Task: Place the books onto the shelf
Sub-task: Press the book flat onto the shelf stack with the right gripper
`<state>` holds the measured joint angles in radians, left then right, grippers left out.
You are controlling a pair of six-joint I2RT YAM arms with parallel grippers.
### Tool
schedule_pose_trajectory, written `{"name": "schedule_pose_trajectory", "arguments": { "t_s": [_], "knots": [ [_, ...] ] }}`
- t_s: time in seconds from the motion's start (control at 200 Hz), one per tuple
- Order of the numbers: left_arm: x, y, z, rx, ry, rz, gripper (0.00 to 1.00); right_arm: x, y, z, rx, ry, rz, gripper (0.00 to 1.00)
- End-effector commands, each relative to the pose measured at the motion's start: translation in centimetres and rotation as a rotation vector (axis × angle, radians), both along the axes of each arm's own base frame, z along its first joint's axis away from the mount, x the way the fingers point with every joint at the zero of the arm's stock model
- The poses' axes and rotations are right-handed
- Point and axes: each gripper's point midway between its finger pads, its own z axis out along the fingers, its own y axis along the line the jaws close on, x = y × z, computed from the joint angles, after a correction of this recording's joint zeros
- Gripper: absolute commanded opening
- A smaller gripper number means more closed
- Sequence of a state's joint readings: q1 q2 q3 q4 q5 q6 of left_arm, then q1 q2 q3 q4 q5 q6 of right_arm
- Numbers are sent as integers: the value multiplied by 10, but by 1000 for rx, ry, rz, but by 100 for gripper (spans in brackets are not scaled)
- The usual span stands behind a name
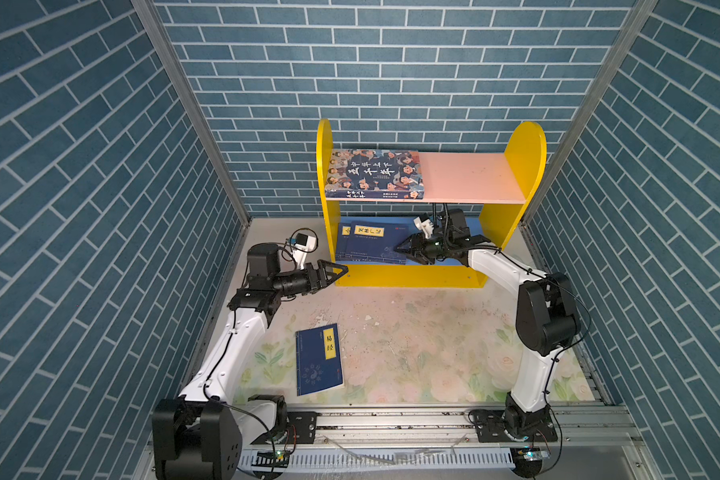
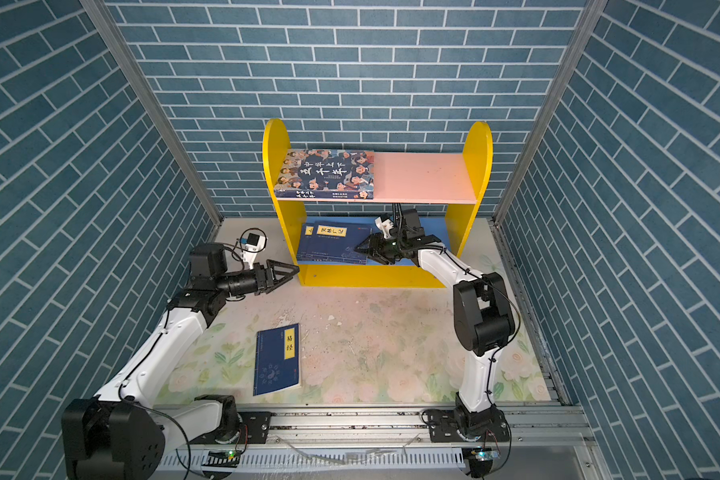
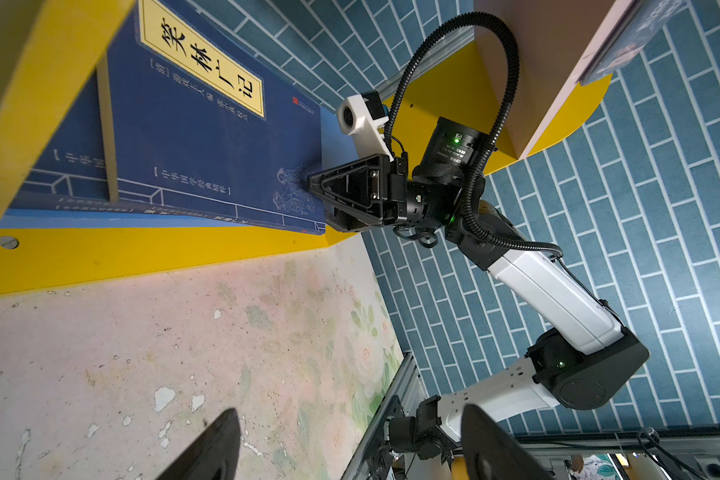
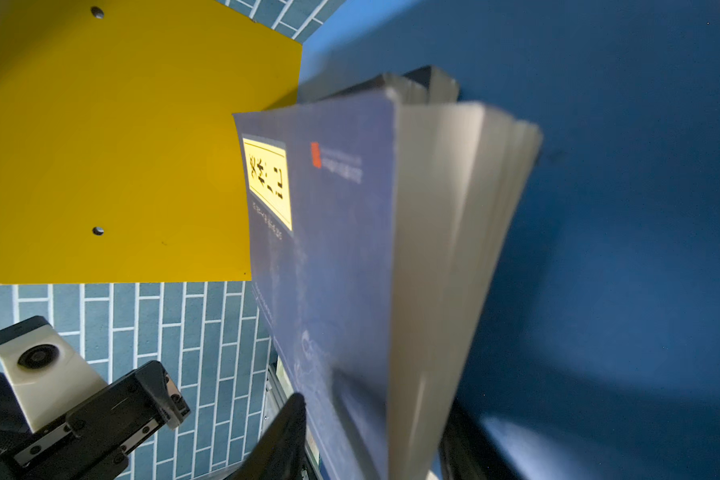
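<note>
A thin navy paperback book with a yellow label [image 1: 319, 359] lies flat on the flowery counter [image 1: 425, 345]. It is at about 7 o'clock from the middle, well apart from the small yellow shelf [image 1: 533, 166] at 12 o'clock. Its long side runs from 6 to 12, tipped a little. The label end points toward the shelf, and the spine is on the 9 o'clock side.

I think it is light, bendy and smooth. A grab at the stiff spine edge looks best, because the page side would fan out.

The left end effector [image 1: 341, 271] hangs with its jaws apart and nothing in them. The right end effector [image 1: 400, 250] has its jaws on either side of the edge of another navy book [image 1: 373, 245]. That book lies on the blue lower board [image 4: 641, 208], and I cannot tell if the jaws squeeze it
</note>
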<state>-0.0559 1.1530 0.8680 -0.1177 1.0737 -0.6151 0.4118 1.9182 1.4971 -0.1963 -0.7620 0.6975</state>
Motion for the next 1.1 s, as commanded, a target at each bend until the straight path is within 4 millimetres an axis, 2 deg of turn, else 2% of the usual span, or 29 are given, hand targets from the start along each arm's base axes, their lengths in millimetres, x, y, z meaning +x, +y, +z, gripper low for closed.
{"name": "schedule_pose_trajectory", "arguments": {
  "t_s": [0.0, 0.385, 0.59, 0.725, 1.095],
  "knots": [
    [-3, 3, -1, 5, -19, 4, 85, 8, -6, 15, -38, -92, -24, 52],
    [-3, 4, -1, 4, -20, 6, 85, 17, -3, 20, -8, -101, -50, 30],
    [-4, 4, -1, 3, -19, 9, 86, 20, 0, 22, 15, -104, -57, 10],
    [-4, 4, 0, 3, -22, 9, 86, 23, 1, 23, 28, -102, -64, 2],
    [-5, 4, 1, 3, -28, 9, 86, 25, 7, 23, 46, -99, -47, 0]
  ]
}}
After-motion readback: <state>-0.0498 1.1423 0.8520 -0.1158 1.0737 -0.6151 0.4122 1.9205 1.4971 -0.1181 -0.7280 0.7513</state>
